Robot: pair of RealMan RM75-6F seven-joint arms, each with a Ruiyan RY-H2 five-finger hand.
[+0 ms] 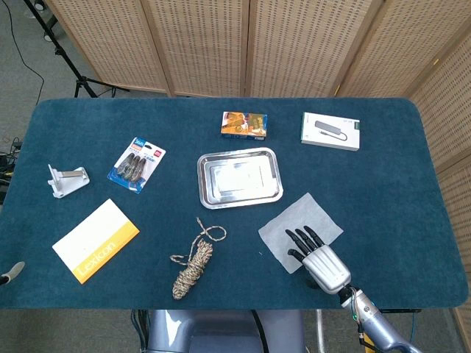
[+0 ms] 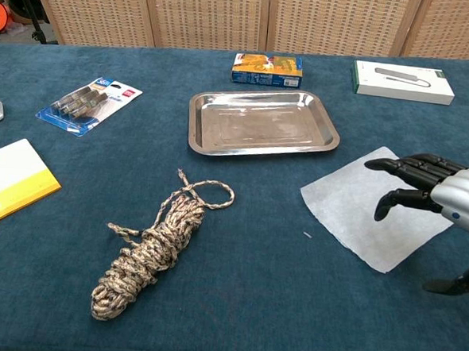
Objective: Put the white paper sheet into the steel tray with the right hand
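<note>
Readable text scarce.

- White-and-yellow flat cardboard box (image 1: pixel 96 240), far to left of right hand (image 1: pixel 321 262), at near left table edge: pale lettering on yellow band, seems to read "Lexicon"; uncertain.
- Blue-backed blister pack of dark clips (image 1: pixel 137 164), left of and beyond hand: white print on blue header and small red patch, too small to read.
- Blue-and-orange printed carton (image 1: pixel 243 124), beyond hand: print illegible.
- White flat box with green edge and grey device picture (image 1: pixel 330 131), beyond hand: no legible lettering.
</note>
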